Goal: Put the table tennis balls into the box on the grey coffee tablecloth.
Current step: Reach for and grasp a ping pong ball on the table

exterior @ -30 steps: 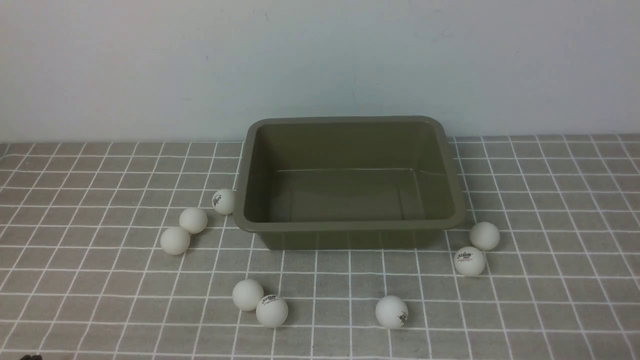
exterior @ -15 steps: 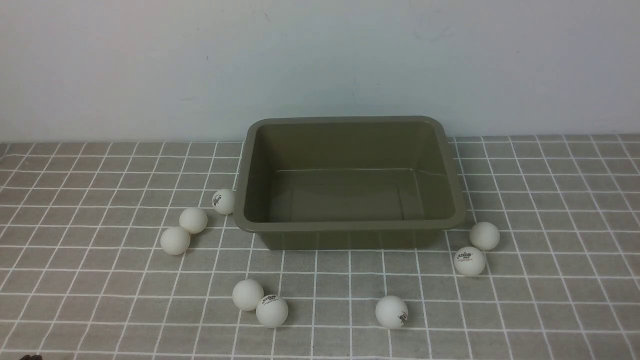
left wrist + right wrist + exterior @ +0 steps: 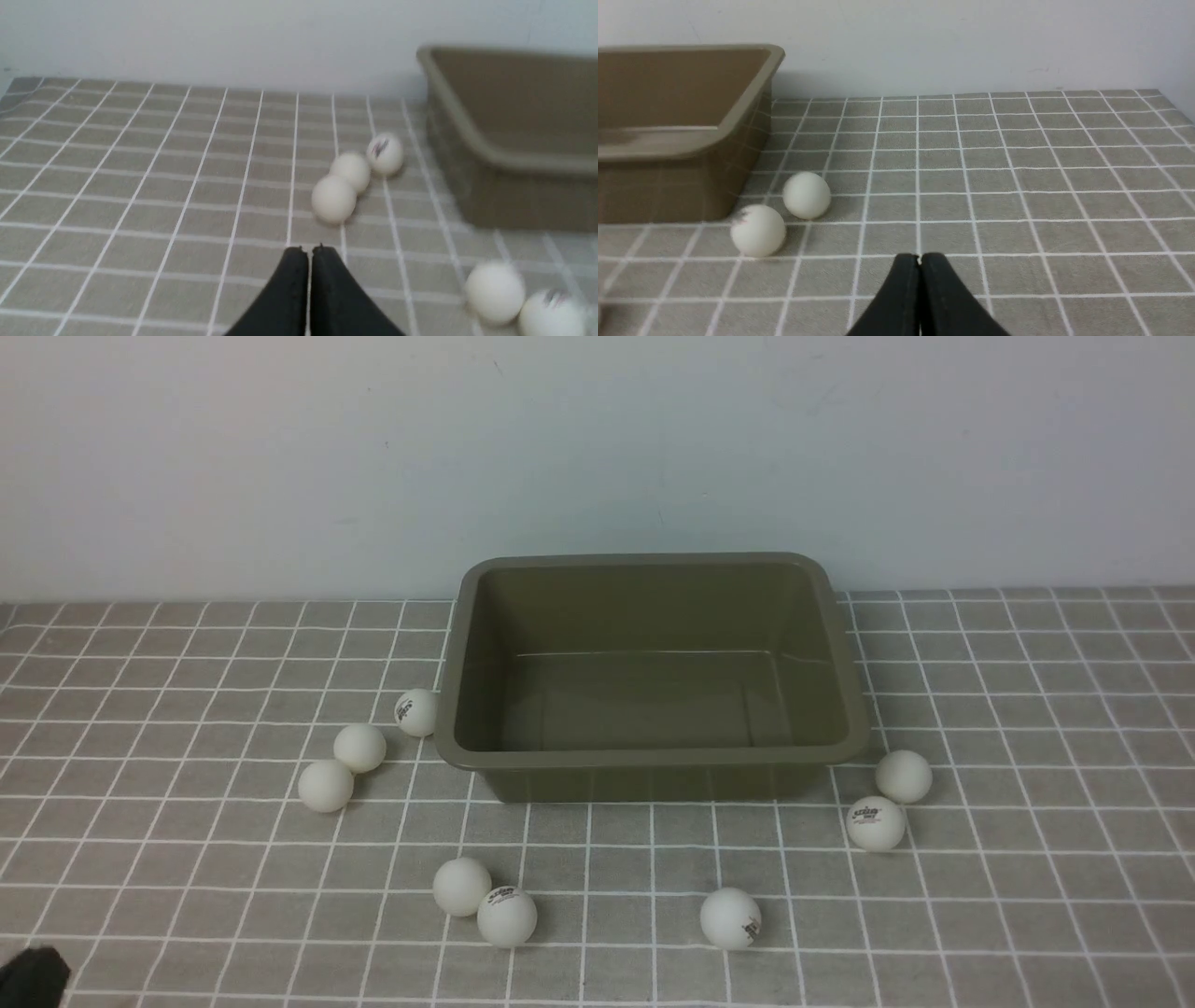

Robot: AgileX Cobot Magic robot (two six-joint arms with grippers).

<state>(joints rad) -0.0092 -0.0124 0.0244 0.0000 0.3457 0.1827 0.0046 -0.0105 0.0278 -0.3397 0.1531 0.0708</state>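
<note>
Front view, taking the box as landmark: an olive-green rectangular box (image 3: 653, 759) with rounded corners and a rolled rim sits upright on the grey coffee tablecloth (image 3: 1027, 728), which carries a grid of thin white lines. Behind the box rises a pale wall (image 3: 597, 448). The inside of the box shows a bare floor.

Eight white table tennis balls lie outside the box, on the cloth. One printed ball (image 3: 416, 713) is right beside the box's left wall. Farther left of the box and a little nearer to me, two plain balls (image 3: 360, 749) (image 3: 326, 786) sit close together. In front of the box, toward its left end, are a plain ball (image 3: 462, 887) and a printed ball (image 3: 507, 917), side by side. Also in front of the box, toward its right end, one printed ball (image 3: 731, 919) lies alone. Just to the right of the box are a plain ball (image 3: 904, 777) and, nearer to me, a printed ball (image 3: 876, 823).

My left gripper (image 3: 310, 252) is closed, its dark fingertips together, holding nothing. My right gripper (image 3: 919, 259) is likewise closed and holds nothing. At the near left corner, well apart from the box, a dark piece (image 3: 33, 978) is partly in sight.
</note>
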